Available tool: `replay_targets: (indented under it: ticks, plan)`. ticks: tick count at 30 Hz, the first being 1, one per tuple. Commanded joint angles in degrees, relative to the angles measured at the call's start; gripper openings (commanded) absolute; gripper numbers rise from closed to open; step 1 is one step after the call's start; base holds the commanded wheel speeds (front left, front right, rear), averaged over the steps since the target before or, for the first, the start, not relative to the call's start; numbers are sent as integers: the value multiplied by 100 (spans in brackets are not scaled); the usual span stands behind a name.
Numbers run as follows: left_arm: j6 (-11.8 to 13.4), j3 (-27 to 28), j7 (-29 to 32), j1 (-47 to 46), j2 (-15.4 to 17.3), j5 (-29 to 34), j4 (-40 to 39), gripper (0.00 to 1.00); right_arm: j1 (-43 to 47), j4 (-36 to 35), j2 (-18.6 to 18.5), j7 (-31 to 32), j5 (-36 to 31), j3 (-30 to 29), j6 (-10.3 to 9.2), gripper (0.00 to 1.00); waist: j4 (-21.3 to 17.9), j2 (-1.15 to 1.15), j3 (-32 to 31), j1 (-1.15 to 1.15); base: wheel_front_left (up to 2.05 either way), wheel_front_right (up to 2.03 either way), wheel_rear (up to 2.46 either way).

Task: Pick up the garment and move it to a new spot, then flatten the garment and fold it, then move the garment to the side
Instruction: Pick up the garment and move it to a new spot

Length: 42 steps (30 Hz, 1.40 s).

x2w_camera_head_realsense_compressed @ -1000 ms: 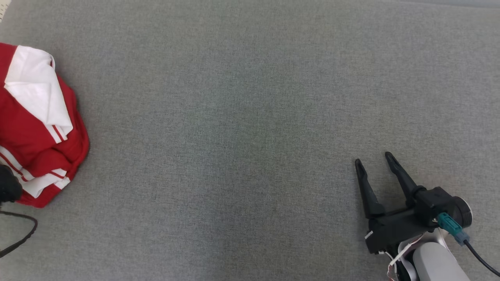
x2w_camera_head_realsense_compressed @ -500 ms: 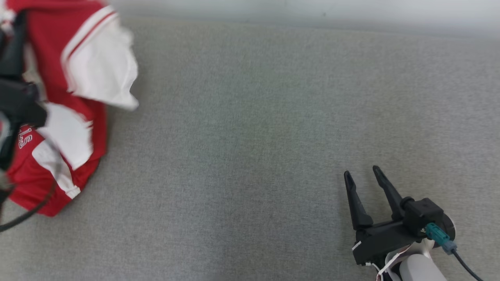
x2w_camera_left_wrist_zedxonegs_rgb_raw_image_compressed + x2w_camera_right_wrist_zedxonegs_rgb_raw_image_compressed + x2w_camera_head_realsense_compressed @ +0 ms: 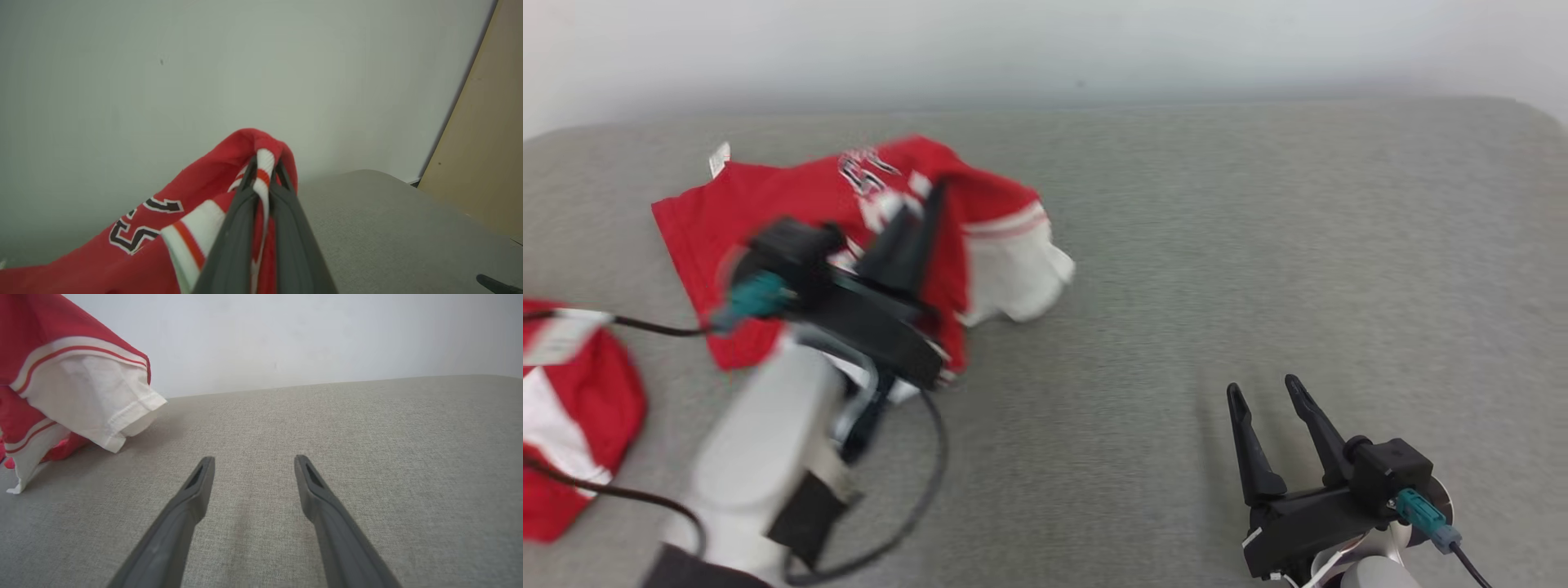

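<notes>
Over at ten o'clock the left claw grips the red garment; right claw, five o'clock, gapes wide.

Red garment with white, red-striped sleeves and black-outlined lettering; grey table

You see your right gripper at six o'clock, fingers spread wide above the grey surface; at ten o'clock the garment, red and white, drapes down.

Grey fabric surface meets a pale wall.
</notes>
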Motion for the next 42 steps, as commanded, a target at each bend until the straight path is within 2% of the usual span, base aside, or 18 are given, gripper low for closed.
replay_targets:
  ticks: [1,4,5,7,13,14,15,16,21,26,35,42]
  plan:
    - [7,-62,-24,96,-127,43,46,0,64,-1,16,-6,22,38,4,100,-527,0,-102,1,0,0,0]
    - [-3,-241,-24,162,-394,20,126,0,8,-15,40,-6,25,84,4,100,-799,0,-61,1,0,0,0]
    - [-3,-241,-24,162,-394,20,126,0,8,-15,40,-6,25,84,4,100,-799,0,-61,1,0,0,0]
    - [-7,-467,-25,126,-513,-55,69,0,-50,-9,85,-6,36,118,4,100,-1042,0,-24,1,0,0,0]
    - [2,-834,-24,-14,-550,-177,-252,0,-110,29,165,-6,76,222,4,100,-1365,0,-11,1,0,0,0]
    - [41,-854,-23,42,-549,-178,-182,20,-107,45,174,-6,80,237,4,100,-1399,0,-29,1,0,0,0]
    - [54,-886,-23,92,-549,-216,-82,57,-100,53,179,-6,84,250,4,100,-1420,0,-36,1,0,0,0]
    - [85,-886,-23,94,-553,-244,-37,100,-101,57,187,-6,90,244,4,100,-1430,0,-33,1,0,0,0]
    - [135,-908,-23,165,-551,-175,216,100,-117,48,219,-6,94,184,4,100,-1350,0,-20,1,0,0,0]
    - [197,-608,-23,320,-554,40,311,100,-105,23,239,-6,109,163,4,100,-1138,0,-39,1,0,0,0]
    - [592,889,-23,1584,-348,952,-175,100,-26,-22,178,-6,136,291,4,100,-675,0,-278,1,0,0,0]
    - [651,1775,-24,2780,-305,1528,-758,100,-35,62,94,-6,110,372,4,100,-302,0,-410,1,0,0,0]
